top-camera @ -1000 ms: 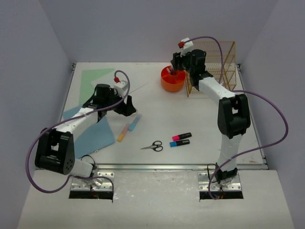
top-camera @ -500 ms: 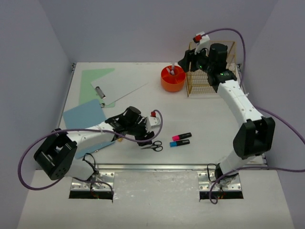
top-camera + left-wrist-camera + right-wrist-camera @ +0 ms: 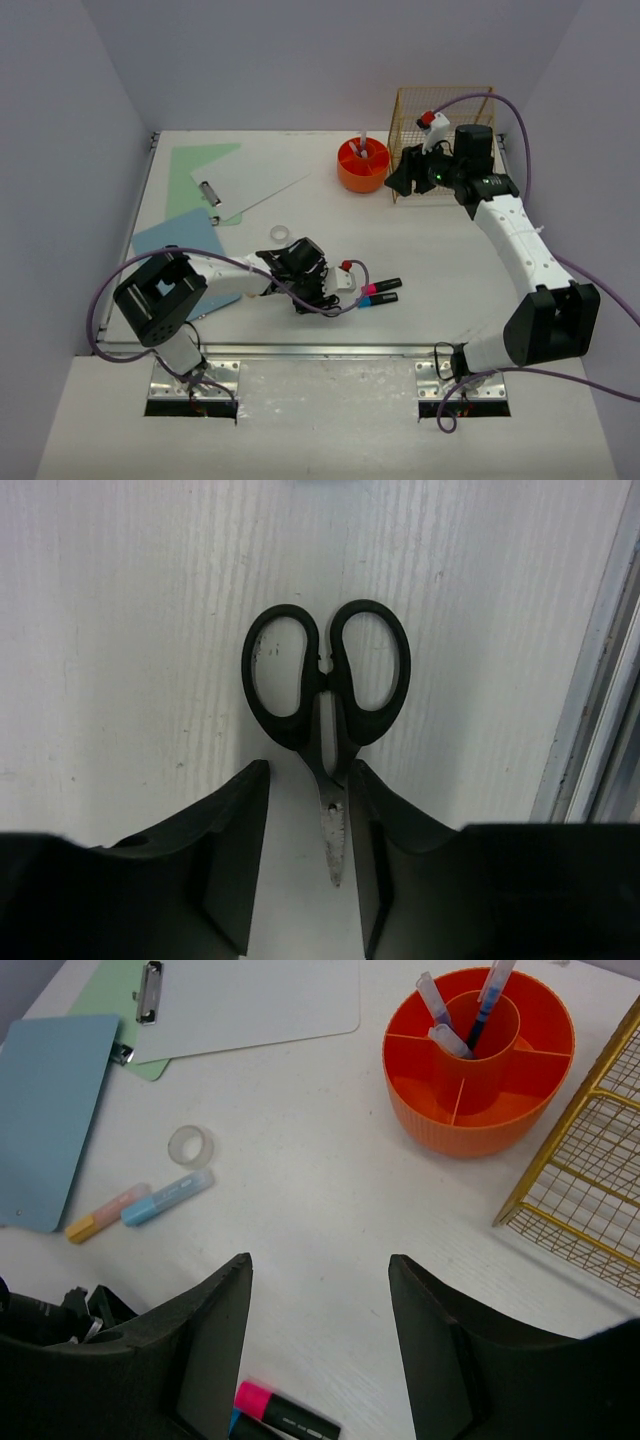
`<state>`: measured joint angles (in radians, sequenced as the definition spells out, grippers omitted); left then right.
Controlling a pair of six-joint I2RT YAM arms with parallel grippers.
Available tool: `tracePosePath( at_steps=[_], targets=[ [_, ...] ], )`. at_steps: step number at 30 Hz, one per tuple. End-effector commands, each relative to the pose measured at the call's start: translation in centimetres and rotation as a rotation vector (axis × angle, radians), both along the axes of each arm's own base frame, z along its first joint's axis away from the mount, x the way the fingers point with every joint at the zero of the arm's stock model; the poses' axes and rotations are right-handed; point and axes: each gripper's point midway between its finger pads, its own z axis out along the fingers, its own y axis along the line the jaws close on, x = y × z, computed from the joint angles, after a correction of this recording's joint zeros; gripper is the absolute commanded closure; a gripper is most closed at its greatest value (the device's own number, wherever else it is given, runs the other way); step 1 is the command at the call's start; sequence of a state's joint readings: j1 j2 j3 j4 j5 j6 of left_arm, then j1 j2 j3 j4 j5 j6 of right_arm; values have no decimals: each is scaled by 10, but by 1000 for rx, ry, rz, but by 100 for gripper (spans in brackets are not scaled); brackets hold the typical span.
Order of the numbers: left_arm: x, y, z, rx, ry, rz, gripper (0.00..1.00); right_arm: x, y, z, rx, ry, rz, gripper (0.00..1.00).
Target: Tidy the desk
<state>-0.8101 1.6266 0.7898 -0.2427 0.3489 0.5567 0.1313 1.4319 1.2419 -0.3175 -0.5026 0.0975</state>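
Observation:
The white desk (image 3: 450, 260) holds black-handled scissors (image 3: 325, 680) near its front rail. My left gripper (image 3: 308, 770) is low over them, open, with the steel blade lying between the jaws, close to the right finger (image 3: 372, 880). In the top view the left gripper (image 3: 318, 296) covers most of the scissors. My right gripper (image 3: 402, 180) is open and empty, raised between the orange organizer (image 3: 362, 165) and the gold wire rack (image 3: 445, 140). In its own view the right gripper (image 3: 318, 1260) looks over the desk and the things on it.
Pink and blue highlighters (image 3: 380, 292) lie right of the left gripper and show in the right wrist view (image 3: 285, 1420). A tape roll (image 3: 190, 1145), two pastel highlighters (image 3: 140, 1205), a blue folder (image 3: 45, 1110), a clipboard (image 3: 250, 1005) and a green sheet (image 3: 195, 170) lie to the left.
My left arm swung from the left of the desk to the front middle and came down over the scissors. My right arm drew back from the orange organizer toward the rack.

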Motion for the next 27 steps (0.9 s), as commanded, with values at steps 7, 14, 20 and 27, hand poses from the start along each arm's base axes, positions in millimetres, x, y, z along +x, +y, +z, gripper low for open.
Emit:
tracePosePath(
  at_steps=[7,14,20,27],
  targets=[
    [10,8,-27,151,-115,5,89,-3,2,11,39,-4,13,42],
    [6,13,-30,179,-148,-13,100,-7,6,6,53,27,30,45],
    [17,-5,9,54,-201,36,100,-26,19,-9,134,129,88,43],
    [44,-15,61,-66,-249,156,100,-47,33,-29,262,288,99,36]
  ],
)
